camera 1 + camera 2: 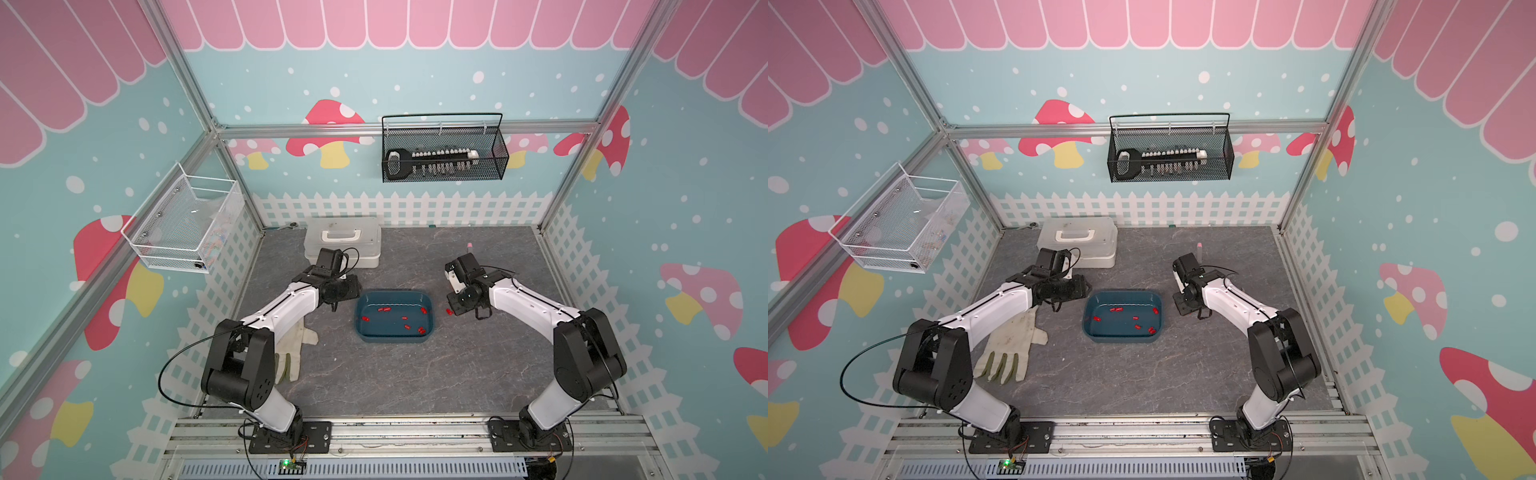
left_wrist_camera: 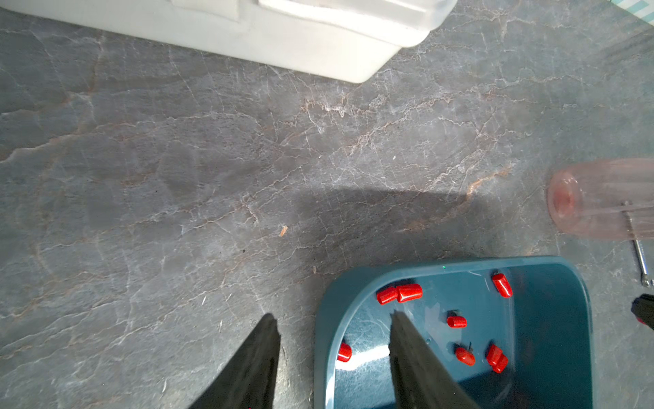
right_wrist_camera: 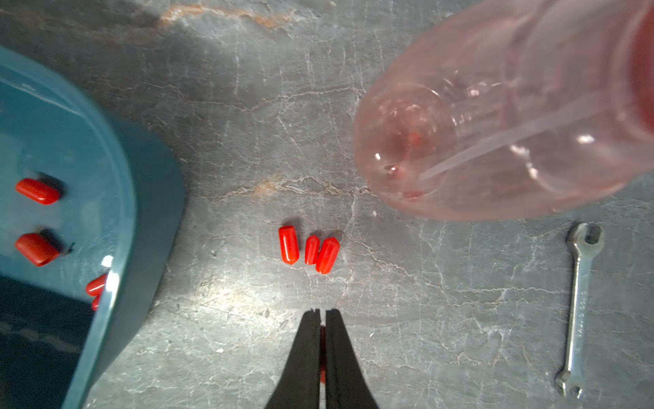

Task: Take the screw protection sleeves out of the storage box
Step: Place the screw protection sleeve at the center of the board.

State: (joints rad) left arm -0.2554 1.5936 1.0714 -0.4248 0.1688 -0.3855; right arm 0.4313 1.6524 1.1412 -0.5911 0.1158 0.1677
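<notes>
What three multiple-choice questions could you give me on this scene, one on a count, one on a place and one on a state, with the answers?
1. How many screw protection sleeves lie on the table outside the storage box? A three; B one; C six.
2. Where is the spanner? A inside the storage box; B on top of the sleeves; C flat on the table.
3. How do the fingers of the right gripper stand? A spread wide; B closed, with a red sliver between them; C closed on the spanner.

Answers: A, the right wrist view shows three side by side; C, it lies on bare table, apart from box and sleeves; B, the fingers meet, with red showing in the gap.
</notes>
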